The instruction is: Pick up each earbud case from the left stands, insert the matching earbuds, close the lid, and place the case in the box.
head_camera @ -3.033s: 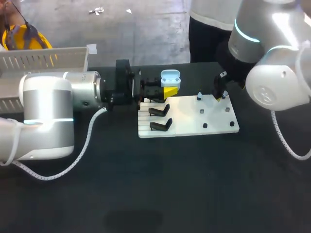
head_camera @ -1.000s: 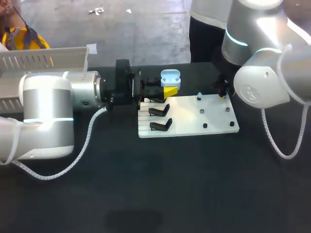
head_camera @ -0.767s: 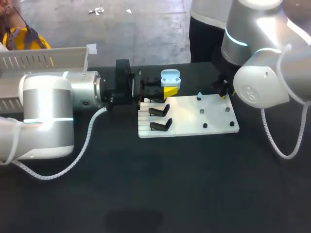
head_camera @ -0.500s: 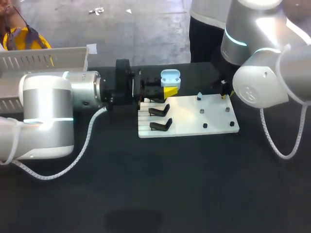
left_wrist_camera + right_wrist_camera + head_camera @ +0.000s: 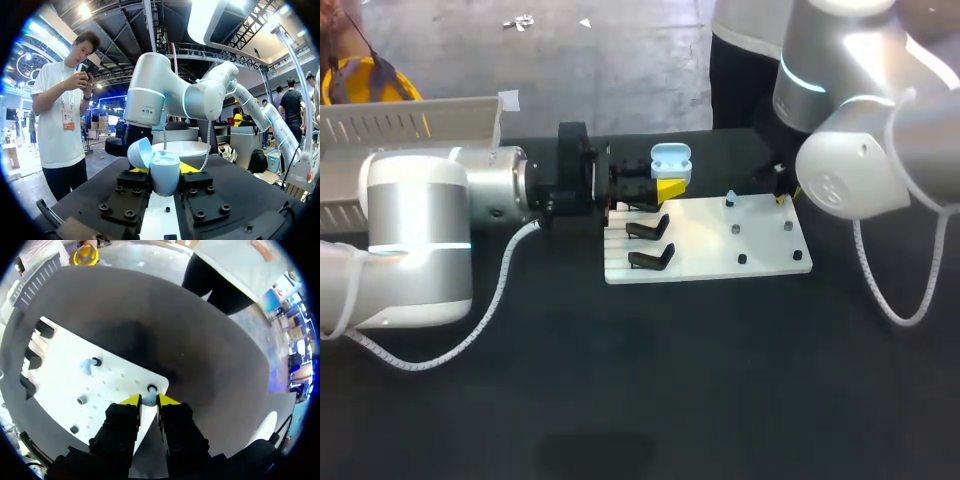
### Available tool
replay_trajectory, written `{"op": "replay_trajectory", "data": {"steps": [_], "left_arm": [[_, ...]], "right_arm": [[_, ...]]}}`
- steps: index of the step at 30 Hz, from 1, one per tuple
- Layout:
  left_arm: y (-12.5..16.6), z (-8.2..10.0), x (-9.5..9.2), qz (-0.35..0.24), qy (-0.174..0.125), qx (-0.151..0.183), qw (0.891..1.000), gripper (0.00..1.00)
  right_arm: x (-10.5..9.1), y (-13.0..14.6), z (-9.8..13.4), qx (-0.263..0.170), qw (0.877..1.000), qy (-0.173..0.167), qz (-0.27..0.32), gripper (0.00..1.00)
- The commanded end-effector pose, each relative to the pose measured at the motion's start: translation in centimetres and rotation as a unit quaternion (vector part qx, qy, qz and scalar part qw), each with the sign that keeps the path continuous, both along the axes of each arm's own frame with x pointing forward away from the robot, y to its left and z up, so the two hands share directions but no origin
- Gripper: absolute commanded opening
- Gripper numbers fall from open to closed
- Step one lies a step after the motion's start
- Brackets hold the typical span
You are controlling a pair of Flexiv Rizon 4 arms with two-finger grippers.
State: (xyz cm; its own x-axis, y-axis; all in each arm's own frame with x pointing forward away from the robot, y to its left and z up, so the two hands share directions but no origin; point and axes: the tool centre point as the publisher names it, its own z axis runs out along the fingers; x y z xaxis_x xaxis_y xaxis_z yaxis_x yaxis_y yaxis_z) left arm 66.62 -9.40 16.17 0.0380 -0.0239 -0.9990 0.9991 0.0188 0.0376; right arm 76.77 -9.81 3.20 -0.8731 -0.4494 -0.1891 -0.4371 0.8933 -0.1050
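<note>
In the head view, a glossy pale-blue earbud case (image 5: 670, 158), rounded and with its lid up, is held clear of the matte black table (image 5: 620, 380) by the left gripper (image 5: 665, 182), just beyond the far left corner of a flat white board (image 5: 710, 250). Three curved black stands (image 5: 648, 228) are seen on the board's left side. A slotted white box (image 5: 420, 118) is seen at the table's far left, and the right gripper (image 5: 780, 190) is lowered at the board's far right corner. In the left wrist view, the smooth, egg-shaped case (image 5: 164, 175) is clamped from both sides in the left gripper (image 5: 164, 169), its domed lid (image 5: 140, 152) tipped back. In the right wrist view, a small pale-blue earbud (image 5: 150, 399) is clamped by the right gripper (image 5: 149, 401) at the board's (image 5: 60, 375) corner. A second earbud (image 5: 87, 365) is seen standing farther along the board.
</note>
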Motion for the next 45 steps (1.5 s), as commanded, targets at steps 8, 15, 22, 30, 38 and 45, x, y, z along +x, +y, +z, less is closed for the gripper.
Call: {"op": "replay_trajectory", "data": {"steps": [8, 15, 22, 30, 38, 45], "left_arm": [[0.0, -0.1, -0.1, 0.003, -0.002, -0.002, 1.0, 0.0], [0.0, -0.1, -0.1, 0.003, -0.002, -0.002, 1.0, 0.0], [0.0, -0.1, -0.1, 0.003, -0.002, -0.002, 1.0, 0.0], [0.0, -0.1, -0.1, 0.003, -0.002, -0.002, 1.0, 0.0], [0.0, -0.1, -0.1, 0.003, -0.002, -0.002, 1.0, 0.0], [0.0, -0.1, -0.1, 0.003, -0.002, -0.002, 1.0, 0.0]], "right_arm": [[-1.0, -0.1, 4.3, 0.004, 1.0, 0.014, -0.009, 0.0], [-2.4, 0.6, 8.0, 0.018, 1.0, 0.017, -0.011, 0.0], [-4.6, 1.6, 11.7, 0.029, 0.999, 0.029, -0.032, 0.0], [-4.6, 1.6, 11.7, 0.029, 0.999, 0.029, -0.032, 0.0], [-4.6, 2.0, 12.0, 0.037, 0.997, 0.021, -0.064, 0.0], [-6.8, 3.7, 12.4, 0.036, 0.928, 0.017, -0.37, 0.0]]}}
